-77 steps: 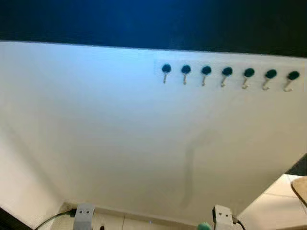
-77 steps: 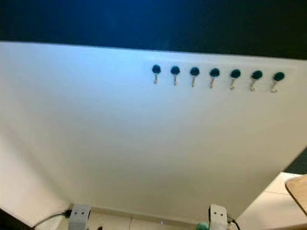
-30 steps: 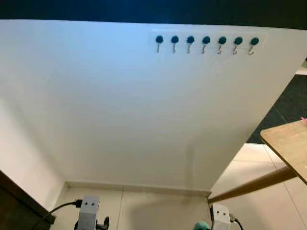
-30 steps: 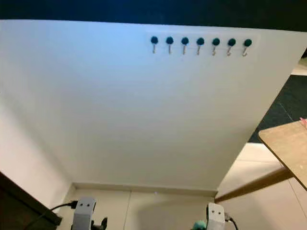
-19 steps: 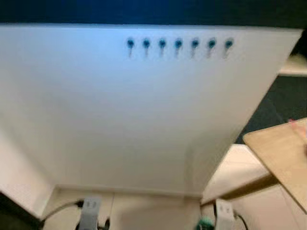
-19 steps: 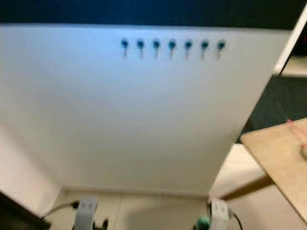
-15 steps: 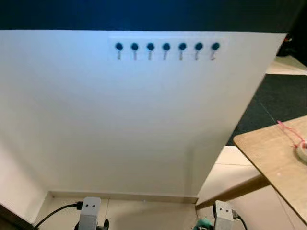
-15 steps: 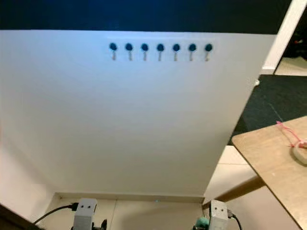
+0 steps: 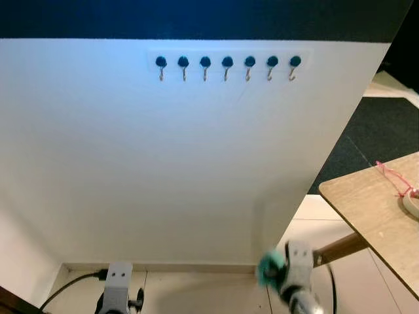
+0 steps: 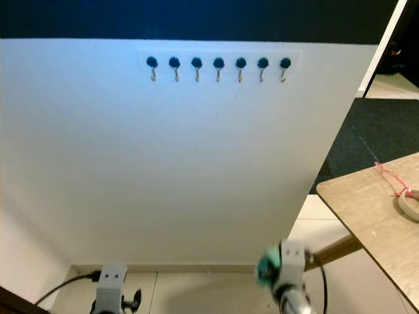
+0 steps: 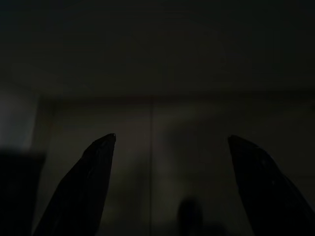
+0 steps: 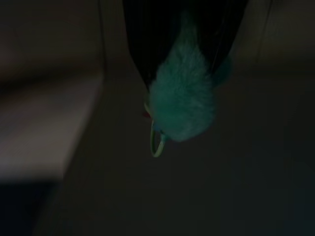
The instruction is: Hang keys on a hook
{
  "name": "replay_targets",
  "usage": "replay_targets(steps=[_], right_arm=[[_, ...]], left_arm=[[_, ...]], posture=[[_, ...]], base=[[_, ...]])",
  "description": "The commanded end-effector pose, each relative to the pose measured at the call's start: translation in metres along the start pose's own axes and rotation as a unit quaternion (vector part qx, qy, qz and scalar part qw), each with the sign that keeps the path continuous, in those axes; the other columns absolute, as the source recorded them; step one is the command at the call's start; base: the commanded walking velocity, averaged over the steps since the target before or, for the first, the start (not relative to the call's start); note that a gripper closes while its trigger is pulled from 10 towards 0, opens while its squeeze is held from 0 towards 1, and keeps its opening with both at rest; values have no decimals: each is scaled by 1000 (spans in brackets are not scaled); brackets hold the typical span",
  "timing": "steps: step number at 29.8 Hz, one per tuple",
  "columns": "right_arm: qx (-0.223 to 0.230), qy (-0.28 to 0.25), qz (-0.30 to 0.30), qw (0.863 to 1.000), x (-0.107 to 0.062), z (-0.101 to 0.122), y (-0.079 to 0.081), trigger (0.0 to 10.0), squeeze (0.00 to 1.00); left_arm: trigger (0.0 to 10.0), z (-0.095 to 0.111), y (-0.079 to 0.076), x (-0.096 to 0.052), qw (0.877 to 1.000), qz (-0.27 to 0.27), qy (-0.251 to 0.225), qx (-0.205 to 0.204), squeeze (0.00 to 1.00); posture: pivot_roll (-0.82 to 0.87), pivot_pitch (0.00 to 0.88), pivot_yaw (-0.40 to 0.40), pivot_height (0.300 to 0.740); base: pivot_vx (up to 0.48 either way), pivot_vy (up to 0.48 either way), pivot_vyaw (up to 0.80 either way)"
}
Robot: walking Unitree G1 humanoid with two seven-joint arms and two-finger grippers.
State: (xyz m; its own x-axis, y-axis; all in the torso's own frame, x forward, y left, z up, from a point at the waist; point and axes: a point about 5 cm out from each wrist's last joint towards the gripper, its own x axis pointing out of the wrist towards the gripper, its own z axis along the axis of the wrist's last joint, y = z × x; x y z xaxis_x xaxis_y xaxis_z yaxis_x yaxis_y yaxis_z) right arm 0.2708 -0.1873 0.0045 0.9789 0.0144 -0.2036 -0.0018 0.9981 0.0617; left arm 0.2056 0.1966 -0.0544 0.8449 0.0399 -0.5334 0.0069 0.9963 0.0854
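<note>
Several small metal hooks point(image 9: 226, 63) with dark teal knobs run in a row high on a white wall panel point(image 9: 163, 163). My right gripper point(image 12: 182, 64) is shut on a fluffy teal pom-pom keychain point(image 12: 184, 105), and a pale key ring point(image 12: 156, 142) dangles from it. In the head views the pom-pom point(image 9: 268, 267) and the right wrist point(image 9: 298, 258) are low, far below the hooks and under the right end of the row. The left gripper point(image 11: 170, 137) is open in a dark view, low at the left beside the left wrist point(image 9: 118, 278).
A wooden table point(image 9: 366, 203) juts in at the right with a pink string point(image 9: 391, 176) and a pale object point(image 9: 412, 199) on it. Dark carpet point(image 9: 376, 127) lies beyond the panel's right edge. Pale floor tiles point(image 9: 196, 291) and a black cable point(image 9: 65, 288) are at the bottom.
The camera has backed off and turned, so the hook row now sits centred. My right arm has risen and tilted, lifting the teal pom-pom up from the bottom edge.
</note>
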Motion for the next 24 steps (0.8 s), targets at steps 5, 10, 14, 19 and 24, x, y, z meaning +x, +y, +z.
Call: replay_targets(steps=[5,10,14,19,24], right_arm=[[-1,-189,-2,982,20,77,7,10000,0],[-18,-303,-4,953,26,135,17,10000,0],[-26,-391,-18,920,23,183,25,10000,0],[-32,-438,-20,898,16,211,31,10000,0],[-43,-470,-25,881,9,232,35,10000,0]], left_arm=[[10000,28,-13,5,993,-78,-72,45,0],[10000,45,-38,0,970,-182,-125,98,0],[10000,72,-58,-15,937,-268,-192,119,0],[10000,102,-65,-26,918,-294,-244,105,0],[10000,138,-70,-39,898,-305,-306,77,0]], posture=[[29,58,2,740],[27,62,1,740],[31,65,-4,740],[32,64,-8,740],[30,62,-14,740]], base=[[0,0,0],[0,0,0],[0,0,0],[0,0,0],[0,0,0]])
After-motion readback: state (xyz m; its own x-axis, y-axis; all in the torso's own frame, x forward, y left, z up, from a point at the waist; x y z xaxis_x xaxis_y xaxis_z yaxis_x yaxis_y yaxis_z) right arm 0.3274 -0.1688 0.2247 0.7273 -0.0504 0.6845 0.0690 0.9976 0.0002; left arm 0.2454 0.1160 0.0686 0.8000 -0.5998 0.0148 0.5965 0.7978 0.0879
